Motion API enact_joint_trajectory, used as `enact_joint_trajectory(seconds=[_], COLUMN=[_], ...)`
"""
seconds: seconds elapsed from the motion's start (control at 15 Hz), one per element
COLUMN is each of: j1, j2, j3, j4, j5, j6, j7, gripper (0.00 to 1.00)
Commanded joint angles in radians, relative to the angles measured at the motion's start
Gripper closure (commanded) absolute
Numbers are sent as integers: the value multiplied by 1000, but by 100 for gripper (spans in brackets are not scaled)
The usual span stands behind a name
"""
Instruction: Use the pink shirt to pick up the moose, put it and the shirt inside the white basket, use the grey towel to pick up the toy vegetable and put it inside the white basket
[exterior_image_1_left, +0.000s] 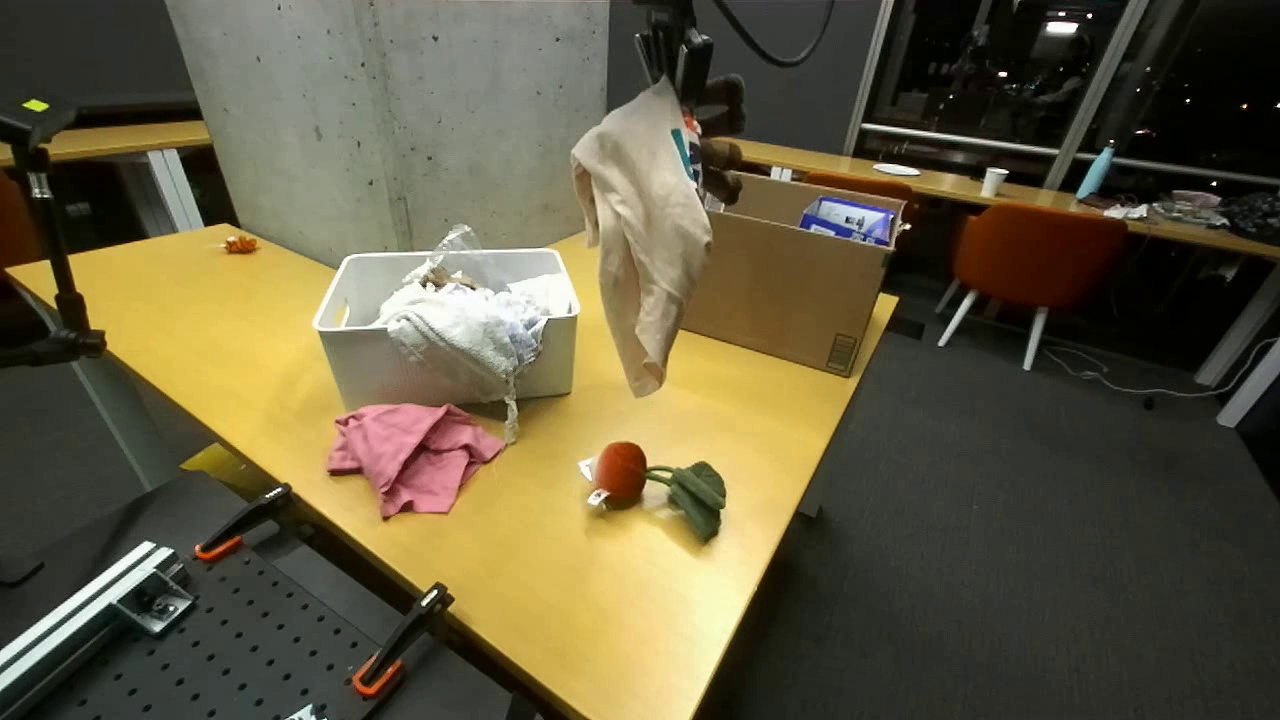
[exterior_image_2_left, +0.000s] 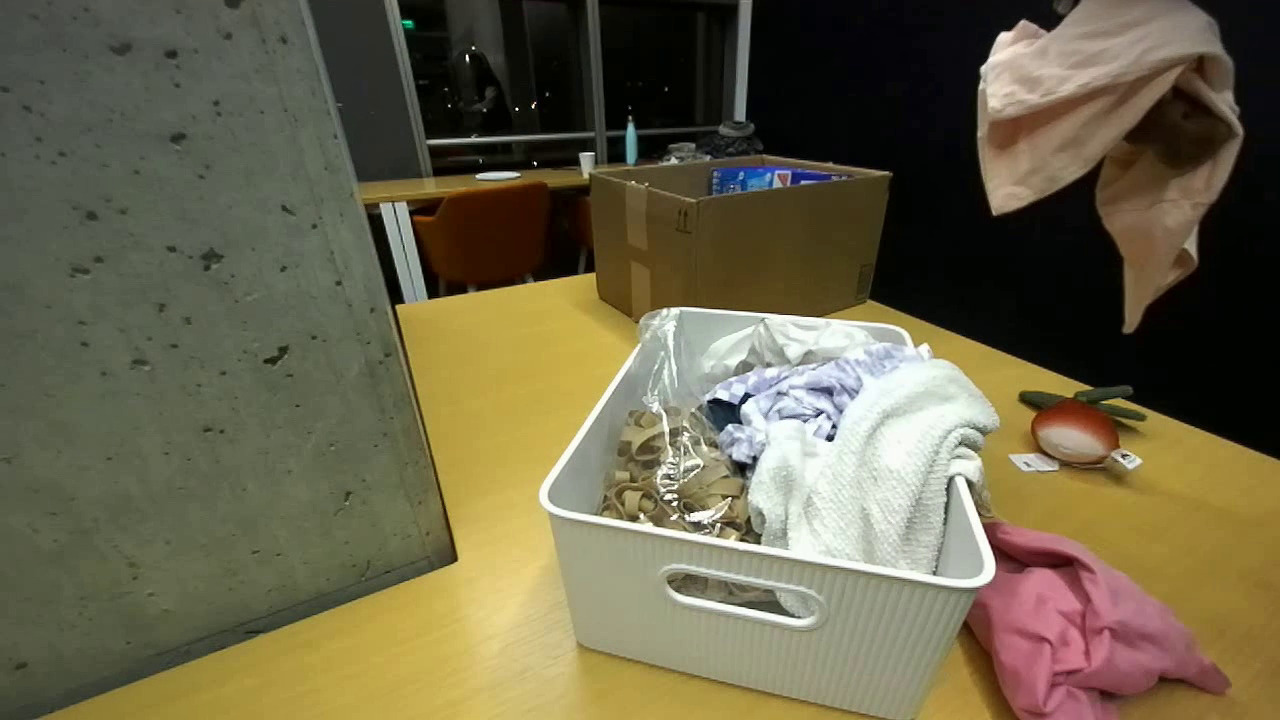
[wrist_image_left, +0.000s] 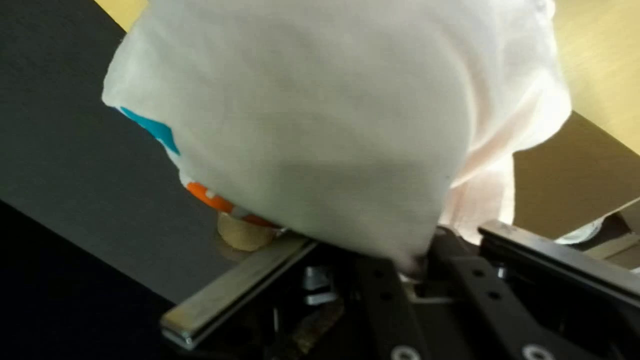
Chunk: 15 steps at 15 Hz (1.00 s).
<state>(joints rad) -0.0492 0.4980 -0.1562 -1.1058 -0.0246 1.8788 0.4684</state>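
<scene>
Jaws: hang high over the desk (exterior_image_1_left: 560, 600), clamp narrowly on a gathered corner of the pale pink shirt (exterior_image_1_left: 645, 250).
Pale pink shirt: dangles in midair in both exterior views, tapers to a loose tip well above the desk; fills much of the wrist view, shows bits of teal and orange along one edge.
Moose (exterior_image_1_left: 721, 158): hangs up with the shirt, close beside the jaws in an exterior view; peeks out brown between folds; cannot tell whether gripped directly or only through cloth.
White basket (exterior_image_1_left: 362, 362): stands upright on the desk, well apart from the hanging shirt; holds a white towel (exterior_image_2_left: 890, 470) slung over the rim, a purple-and-white checked cloth (exterior_image_2_left: 805, 395) and a clear bag (exterior_image_2_left: 682, 470) of tan curled strips (exterior_image_2_left: 632, 500).
Deep pink cloth (exterior_image_1_left: 415, 460): lies crumpled on the desk at the foot of the basket; cannot tell if touching.
Toy vegetable (exterior_image_1_left: 622, 473): lies on the desk, well apart from the basket; shows a red bulb and green leaves.
Cardboard box (exterior_image_1_left: 780, 290): stands open-topped on the desk, apart from the basket; holds a blue package (exterior_image_1_left: 850, 220).
Orange trinket (exterior_image_1_left: 240, 244): sits farther along the desk, too small to make out.
Concrete pillar (exterior_image_1_left: 400, 120): rises behind the basket in an exterior view.
</scene>
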Motion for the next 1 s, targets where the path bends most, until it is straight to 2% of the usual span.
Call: enact_joint_trajectory(seconds=[0.0, 0.27, 0.6, 0.93], j1=[51, 121, 238, 339], j2=[139, 249, 353, 429], j3=[2, 37, 86, 106], j4=[244, 406, 539, 560], j5=[-63, -87, -97, -84], j6=[-52, -91, -144, -147], j7=[60, -4, -99, -196], gripper=[96, 96, 96, 96])
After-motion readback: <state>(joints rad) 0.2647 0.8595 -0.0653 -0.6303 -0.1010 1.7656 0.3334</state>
